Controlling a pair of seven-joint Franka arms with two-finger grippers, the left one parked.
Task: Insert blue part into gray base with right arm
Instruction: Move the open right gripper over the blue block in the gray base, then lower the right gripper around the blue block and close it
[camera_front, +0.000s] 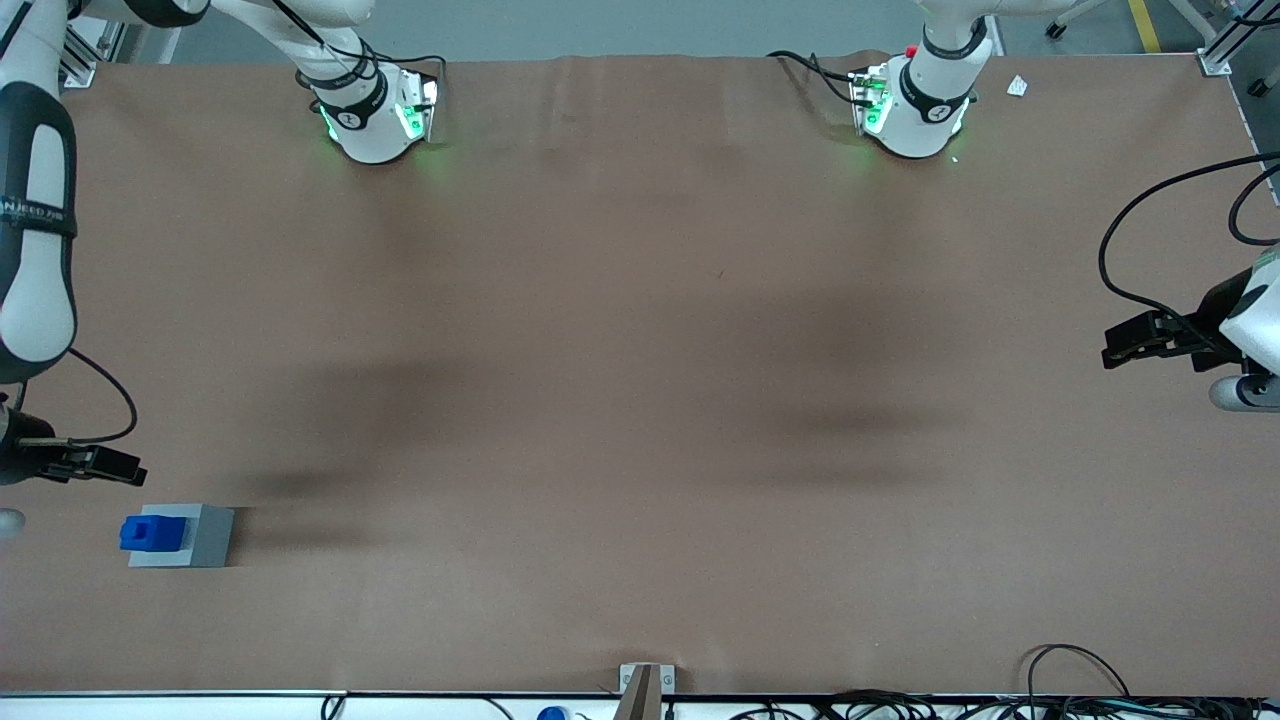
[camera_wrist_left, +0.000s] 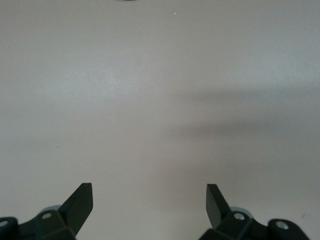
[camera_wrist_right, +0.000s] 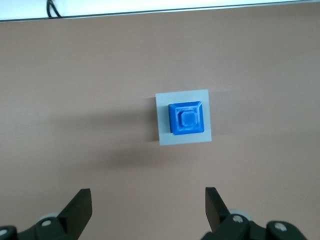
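The blue part (camera_front: 147, 532) sits in the gray base (camera_front: 196, 537) at the lower left of my front view, near the working arm's end of the brown table (camera_front: 640, 400). My gripper (camera_wrist_right: 147, 207) hangs above it, fingers spread wide, holding nothing.

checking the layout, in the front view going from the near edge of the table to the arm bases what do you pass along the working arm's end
gray base with the blue part sitting in it → gripper, open and empty, a little farther from the camera and clear of both → right arm reaching up → its base.
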